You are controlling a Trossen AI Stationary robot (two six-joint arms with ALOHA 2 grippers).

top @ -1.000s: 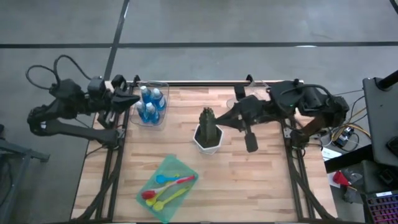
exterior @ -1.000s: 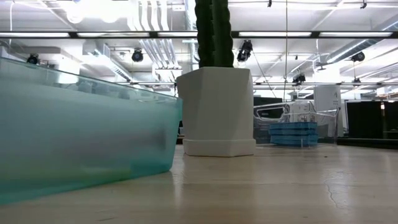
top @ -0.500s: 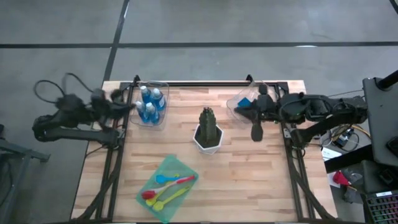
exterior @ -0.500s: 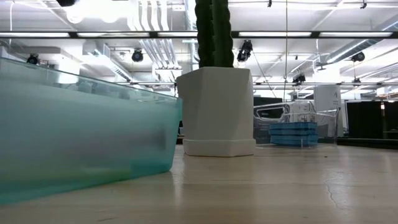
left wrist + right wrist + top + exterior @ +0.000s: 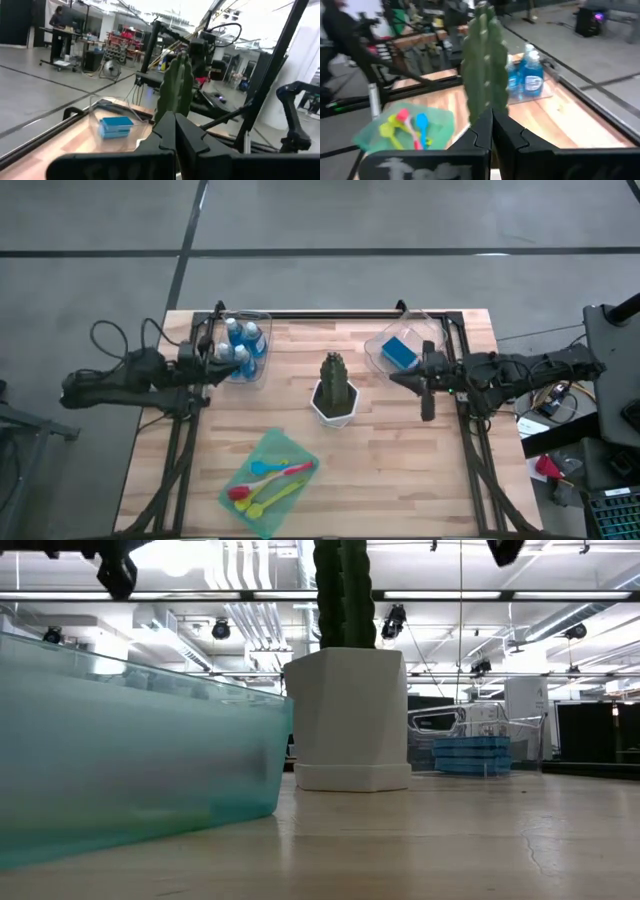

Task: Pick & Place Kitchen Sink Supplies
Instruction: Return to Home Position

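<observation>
Left gripper: fingers pressed together, holding nothing. In the high view its arm is raised along the table's left edge, with the gripper just beside the clear bin at the far left corner.

Right gripper: fingers likewise pressed together, holding nothing. Its arm is raised along the right edge, with the gripper near the clear container at the far right corner.

Supplies as found:
- Four blue bottles with white caps stand upright, grouped inside the clear bin.
- The blue sponges lie stacked inside the clear container; the low view shows the stack flat and level.
- Four spoons, blue, red, yellow and lime, lie side by side in the green bin on the near left part of the table, handles roughly parallel.

Other items: a cactus in a white pot stands upright at mid-table, between the two grippers and apart from all three containers.
</observation>
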